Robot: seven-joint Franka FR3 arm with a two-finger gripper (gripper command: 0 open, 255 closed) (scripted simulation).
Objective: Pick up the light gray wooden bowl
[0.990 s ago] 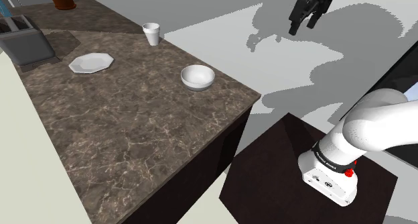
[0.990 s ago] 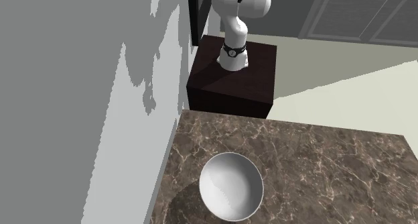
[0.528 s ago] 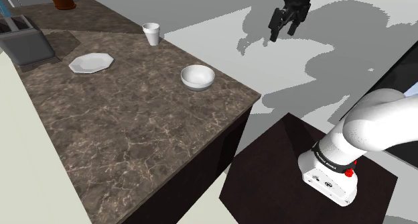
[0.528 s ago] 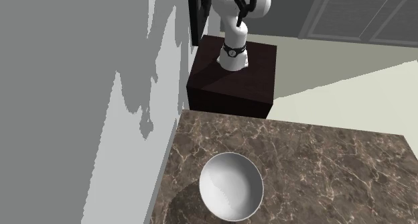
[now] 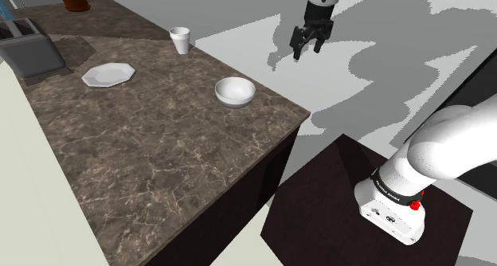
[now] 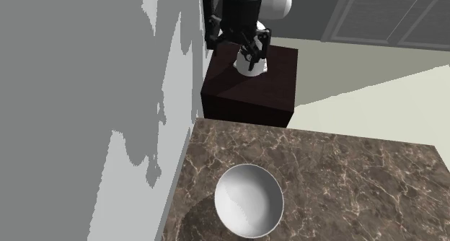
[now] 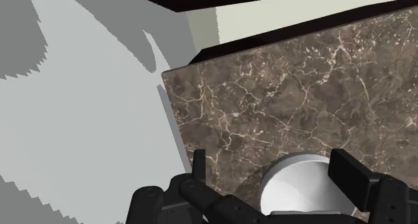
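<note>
Released claw (image 5: 306,53) hanging in the air beyond the tabletop's (image 5: 151,153) edge.
Its fingers are standing apart, gripping nothing; the pale bowl (image 5: 235,91) is sitting upright near the tabletop's corner, untouched. It is probably going to feel light, stiff and smooth, so pinching the thin rim looks safest.

Built of glossy white, rounded arm links (image 5: 452,138) with dark joints. Ringed near the base by a black collar (image 5: 394,191), red button (image 5: 420,195) at its 3 o'clock end. Tipped with an all-black gripper (image 5: 307,51), two blocky fingers (image 7: 353,176).
</note>
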